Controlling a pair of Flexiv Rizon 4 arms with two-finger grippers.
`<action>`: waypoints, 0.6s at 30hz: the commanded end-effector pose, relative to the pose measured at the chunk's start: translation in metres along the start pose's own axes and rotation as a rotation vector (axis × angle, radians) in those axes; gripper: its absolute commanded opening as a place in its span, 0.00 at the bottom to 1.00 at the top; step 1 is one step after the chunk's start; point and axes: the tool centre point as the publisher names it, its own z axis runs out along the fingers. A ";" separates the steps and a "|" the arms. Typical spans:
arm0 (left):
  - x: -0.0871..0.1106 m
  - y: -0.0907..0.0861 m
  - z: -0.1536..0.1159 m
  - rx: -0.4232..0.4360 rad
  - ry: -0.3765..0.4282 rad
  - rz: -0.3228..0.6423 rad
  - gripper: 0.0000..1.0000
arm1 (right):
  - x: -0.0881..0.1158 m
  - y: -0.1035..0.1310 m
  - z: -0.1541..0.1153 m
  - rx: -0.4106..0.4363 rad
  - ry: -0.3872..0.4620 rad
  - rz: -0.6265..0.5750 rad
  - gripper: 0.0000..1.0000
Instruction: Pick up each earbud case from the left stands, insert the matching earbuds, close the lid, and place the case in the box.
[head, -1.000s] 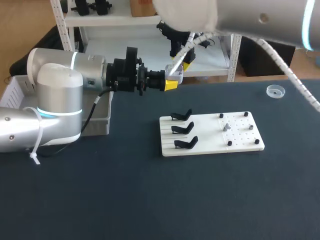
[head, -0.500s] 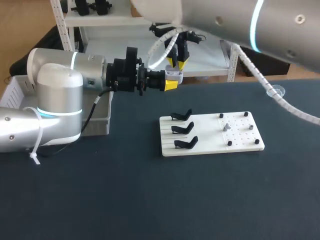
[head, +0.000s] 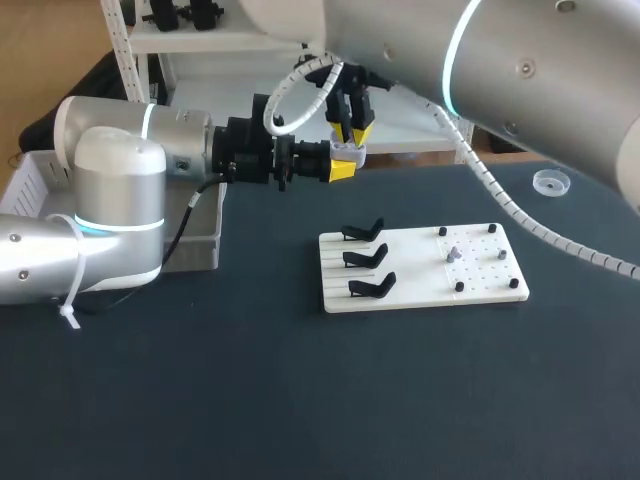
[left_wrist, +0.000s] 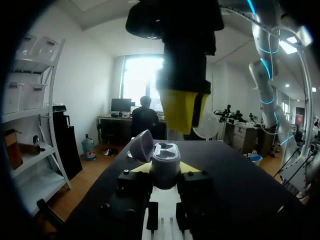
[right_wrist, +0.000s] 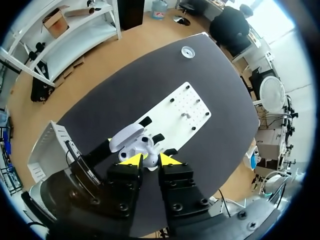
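My left gripper (head: 340, 168) hangs above the table's back edge, shut on a light grey earbud case (left_wrist: 165, 159) with its lid (left_wrist: 142, 145) open. My right gripper (head: 352, 132) points straight down right above the open case (right_wrist: 134, 141). A small white earbud (right_wrist: 147, 158) sits between its yellow tips, so it is shut on it. In the left wrist view the right gripper (left_wrist: 183, 107) hangs just over the case. Three black stands (head: 365, 260) on the white board (head: 420, 290) are empty. One small grey earbud (head: 453, 254) stands among the board's pegs.
A white basket (head: 35, 178) stands at the left edge behind my left arm. A small clear dish (head: 550, 182) lies at the back right. My right arm spans the back of the table above the board.
My right arm has swung to the left and its gripper has come down a little onto the open case. The left arm and the case have kept still.
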 end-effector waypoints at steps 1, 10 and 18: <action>0.000 -0.001 0.000 -0.003 -0.002 0.001 0.00 | -0.003 0.003 0.001 0.008 0.006 0.002 0.00; 0.000 -0.001 0.000 -0.003 -0.002 0.001 0.00 | -0.007 0.004 0.003 0.007 0.009 0.007 0.00; 0.000 -0.001 0.000 -0.003 -0.002 0.001 0.00 | -0.007 0.007 0.005 0.003 0.020 0.005 0.00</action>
